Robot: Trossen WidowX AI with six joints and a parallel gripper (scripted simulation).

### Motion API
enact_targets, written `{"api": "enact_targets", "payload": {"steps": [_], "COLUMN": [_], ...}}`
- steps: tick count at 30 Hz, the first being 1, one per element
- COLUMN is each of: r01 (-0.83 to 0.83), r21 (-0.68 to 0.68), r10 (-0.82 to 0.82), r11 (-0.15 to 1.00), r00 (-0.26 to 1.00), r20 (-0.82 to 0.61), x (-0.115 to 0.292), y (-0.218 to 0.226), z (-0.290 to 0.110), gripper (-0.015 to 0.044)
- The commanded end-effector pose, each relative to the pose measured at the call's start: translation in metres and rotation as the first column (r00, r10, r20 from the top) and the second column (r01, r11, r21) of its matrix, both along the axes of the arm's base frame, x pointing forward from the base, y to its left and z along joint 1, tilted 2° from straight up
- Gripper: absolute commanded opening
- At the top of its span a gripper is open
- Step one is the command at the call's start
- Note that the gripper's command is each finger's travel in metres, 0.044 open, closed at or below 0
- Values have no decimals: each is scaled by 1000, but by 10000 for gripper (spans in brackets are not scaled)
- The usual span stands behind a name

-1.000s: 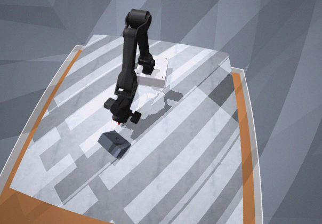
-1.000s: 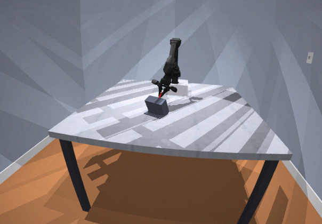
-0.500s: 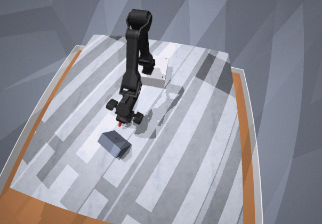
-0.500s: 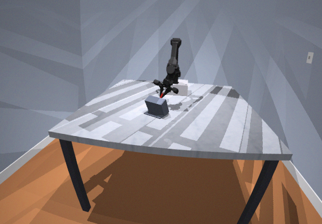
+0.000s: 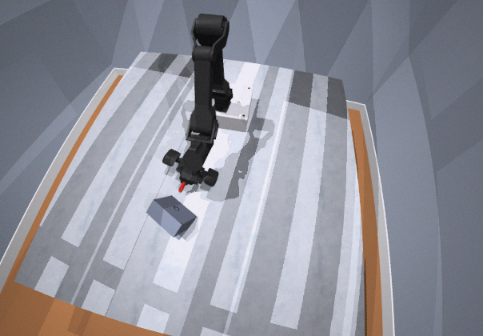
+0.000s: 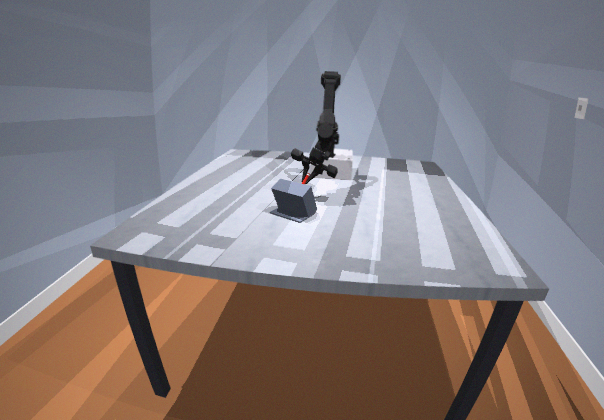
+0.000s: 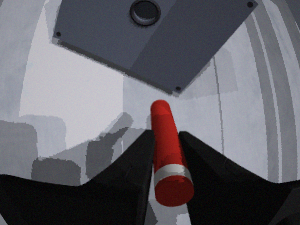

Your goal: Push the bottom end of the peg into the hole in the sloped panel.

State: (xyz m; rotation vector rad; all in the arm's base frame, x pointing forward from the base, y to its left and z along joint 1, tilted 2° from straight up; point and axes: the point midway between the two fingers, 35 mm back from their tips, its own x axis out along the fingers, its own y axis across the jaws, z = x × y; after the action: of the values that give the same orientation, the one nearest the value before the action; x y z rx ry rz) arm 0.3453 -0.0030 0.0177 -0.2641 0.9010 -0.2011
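My gripper [image 5: 185, 182] [image 6: 306, 176] [image 7: 165, 137] is shut on a round red peg [image 5: 181, 187] [image 6: 304, 179] [image 7: 167, 155] with a grey band near its top. The peg's free end points down toward the sloped grey panel [image 5: 165, 217] [image 6: 294, 201] [image 7: 113, 42]. The panel's face has one round dark hole [image 5: 174, 208] [image 7: 145, 11]. The peg tip hangs in the air just short of the panel's near edge, apart from the hole and a little to its right in the wrist view.
The arm's white base block [image 5: 236, 118] stands behind the gripper on the striped grey table [image 5: 304, 213] [image 6: 410, 236]. The table edge and orange floor [image 6: 300, 356] lie beyond.
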Motion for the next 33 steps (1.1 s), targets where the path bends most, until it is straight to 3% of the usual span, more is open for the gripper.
{"api": "enact_targets", "payload": {"steps": [1,33], "r01": [-10,-69], "r21": [-16,-106], "r10": [10,88], "r11": [1000,992], "r00": [1000,979], "r20": [19,186], "x": [0,-8], "y": [2,23], "z": [0,7], "gripper": [0,0]}}
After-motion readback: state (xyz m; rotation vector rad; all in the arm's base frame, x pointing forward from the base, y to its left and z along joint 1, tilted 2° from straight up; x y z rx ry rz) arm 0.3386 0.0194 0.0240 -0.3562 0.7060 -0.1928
